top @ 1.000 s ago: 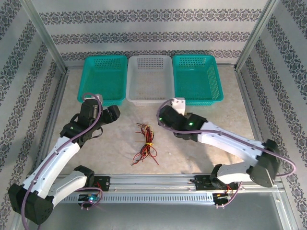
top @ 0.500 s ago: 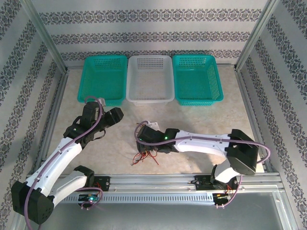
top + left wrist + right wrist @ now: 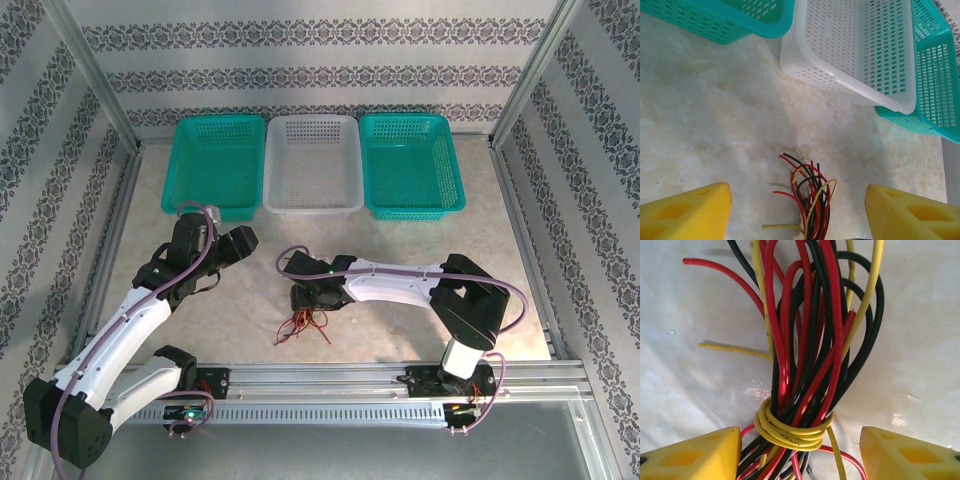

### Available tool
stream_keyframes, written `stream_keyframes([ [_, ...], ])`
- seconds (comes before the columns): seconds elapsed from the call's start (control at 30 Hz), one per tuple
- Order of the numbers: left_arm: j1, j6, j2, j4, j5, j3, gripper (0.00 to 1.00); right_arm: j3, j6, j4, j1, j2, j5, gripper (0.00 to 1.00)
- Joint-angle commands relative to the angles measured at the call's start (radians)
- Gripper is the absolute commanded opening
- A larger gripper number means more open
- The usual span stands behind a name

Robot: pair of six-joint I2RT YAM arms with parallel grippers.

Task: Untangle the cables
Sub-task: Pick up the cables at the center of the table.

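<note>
**Pinch the knot, not the strands**
Your right gripper [image 3: 800,456] stands open astride the cables [image 3: 805,330] on the table [image 3: 675,365], at their yellow wrap [image 3: 790,432]; close on that wrap alone. Your left gripper [image 3: 799,214] hovers open, empty.

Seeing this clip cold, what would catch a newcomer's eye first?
The eye lands on the bunch of red, black and yellow cables on the table, cinched by a yellow coil at its waist, with the right gripper low over it, open fingers either side of the coil. Behind, a white basket sits between two teal baskets; the left gripper hangs open to the left.
</note>
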Motion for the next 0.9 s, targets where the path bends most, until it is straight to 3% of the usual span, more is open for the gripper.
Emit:
stream_keyframes([
  [0.0,0.008,-0.001,0.013,0.001,0.021,-0.007,0.72,-0.021,0.028,0.013,-0.012,0.01,-0.041,0.57],
  [0.23,0.008,-0.001,0.031,0.003,0.057,0.02,0.77,-0.006,-0.003,0.024,-0.028,0.011,-0.061,0.23],
  [0.4,0.008,0.014,0.067,0.067,0.183,0.015,0.8,-0.047,-0.06,0.067,-0.038,-0.077,-0.053,0.05],
  [0.53,0.009,0.034,0.1,0.143,0.331,0.031,0.99,-0.046,-0.168,0.052,-0.046,-0.204,-0.024,0.03],
  [0.87,0.009,0.247,0.143,0.128,0.539,0.168,0.99,0.158,-0.506,-0.058,-0.109,-0.303,-0.122,0.04],
])
